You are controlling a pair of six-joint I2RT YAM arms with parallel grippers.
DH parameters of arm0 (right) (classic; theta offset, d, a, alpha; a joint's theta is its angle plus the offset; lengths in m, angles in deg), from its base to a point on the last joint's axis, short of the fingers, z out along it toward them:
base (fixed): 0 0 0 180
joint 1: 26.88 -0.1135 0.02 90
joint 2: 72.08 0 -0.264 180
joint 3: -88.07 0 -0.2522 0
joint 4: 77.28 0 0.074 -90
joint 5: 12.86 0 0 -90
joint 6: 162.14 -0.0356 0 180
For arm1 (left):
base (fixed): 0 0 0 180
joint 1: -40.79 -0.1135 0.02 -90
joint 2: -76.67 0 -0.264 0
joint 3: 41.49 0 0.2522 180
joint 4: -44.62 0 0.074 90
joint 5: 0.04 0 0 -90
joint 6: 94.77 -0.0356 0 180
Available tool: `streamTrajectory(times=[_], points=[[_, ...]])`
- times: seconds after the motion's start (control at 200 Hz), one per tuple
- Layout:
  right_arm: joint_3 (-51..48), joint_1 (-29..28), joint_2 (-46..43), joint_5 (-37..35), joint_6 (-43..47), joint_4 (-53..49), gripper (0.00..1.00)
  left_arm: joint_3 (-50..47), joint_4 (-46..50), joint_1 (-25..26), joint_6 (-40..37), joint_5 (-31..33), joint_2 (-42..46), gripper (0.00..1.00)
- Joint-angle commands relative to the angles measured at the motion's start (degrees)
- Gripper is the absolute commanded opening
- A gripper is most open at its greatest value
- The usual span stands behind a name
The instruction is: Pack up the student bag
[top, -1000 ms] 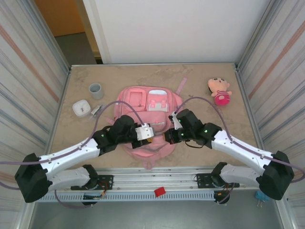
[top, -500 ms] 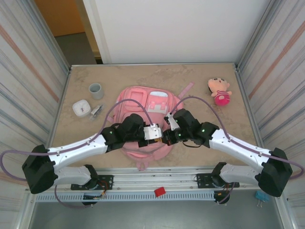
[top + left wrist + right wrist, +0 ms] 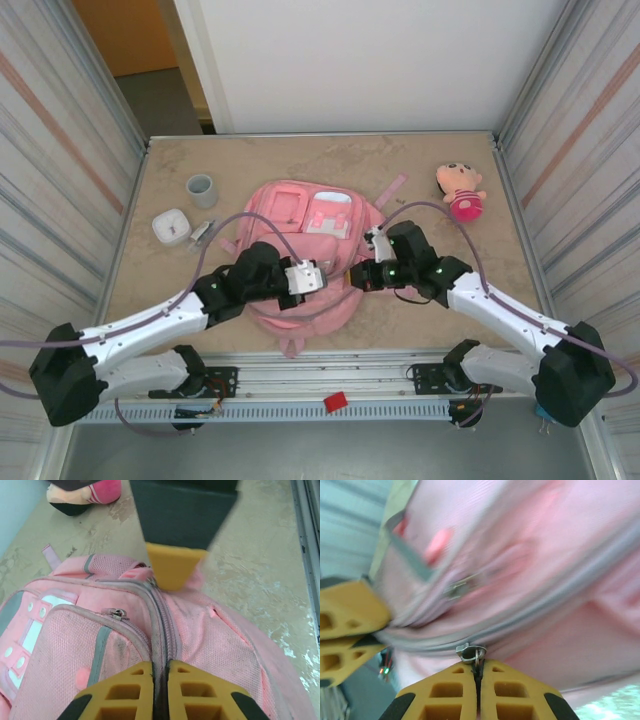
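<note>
Top external | left claw (image 3: pixel 323 284) clenched on student bag (image 3: pixel 300 205) seam — right claw (image 3: pixel 353 280) pinching zipper pull (image 3: pixel 471 652) | open table (image 3: pixel 300 160) beyond.

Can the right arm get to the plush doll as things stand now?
Probably not at once: the right gripper is shut on the zipper pull of the student bag and must release it first. Beyond that, bare table lies between it and the plush doll, so the way looks free.
</note>
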Motion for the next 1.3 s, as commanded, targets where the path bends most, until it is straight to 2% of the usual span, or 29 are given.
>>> streamTrajectory(times=[0.0,0.316,0.586,0.631,0.691,0.732,0.752,0.817,0.887,1.007,1.147,1.293], points=[[-0.5,6.0,0.1,-7.3,-1.4,0.3,0.0,-1.6,3.8,-0.9,-0.4,-4.1,4.7,0.03],[4.2,11.8,10.1,-13.0,-0.9,4.6,0.0,-1.6,2.9,-0.9,-0.3,-11.3,8.5,0.03],[7.0,11.9,13.9,-14.4,-0.6,5.6,0.0,-1.4,2.7,-0.9,0.0,-11.2,7.2,0.04],[7.2,11.9,14.0,-14.6,-0.2,5.1,0.0,-1.3,2.2,-0.9,0.6,-10.3,6.7,0.11],[7.6,11.8,13.5,-14.1,1.0,4.6,0.0,-1.2,1.1,-0.9,2.5,-7.1,6.0,0.33],[7.7,11.8,13.0,-12.1,2.5,5.1,0.24,-0.9,0.6,-0.9,3.8,-4.1,5.6,0.44],[7.7,11.8,12.5,-10.9,3.3,5.2,0.33,-0.7,0.5,-0.9,4.4,-2.3,5.4,0.49],[8.2,11.8,10.6,-9.4,4.5,4.2,0.47,-0.5,0.5,-0.9,5.0,0.8,5.5,0.58],[8.8,11.8,7.9,-10.1,4.7,1.7,0.53,-1.0,-0.6,-1.0,6.2,3.5,6.1,0.63],[8.2,11.2,3.1,-10.3,3.2,-1.1,0.54,-1.2,1.4,-1.8,5.7,4.6,6.4,0.67],[3.3,8.2,-2.7,-8.6,0.3,1.4,0.55,-1.2,5.6,-1.8,-0.1,6.1,4.7,0.71],[-1.5,4.7,-7.4,-10.4,-1.0,4.3,0.56,0.2,9.7,-1.7,-6.1,12.0,0.7,0.72]])
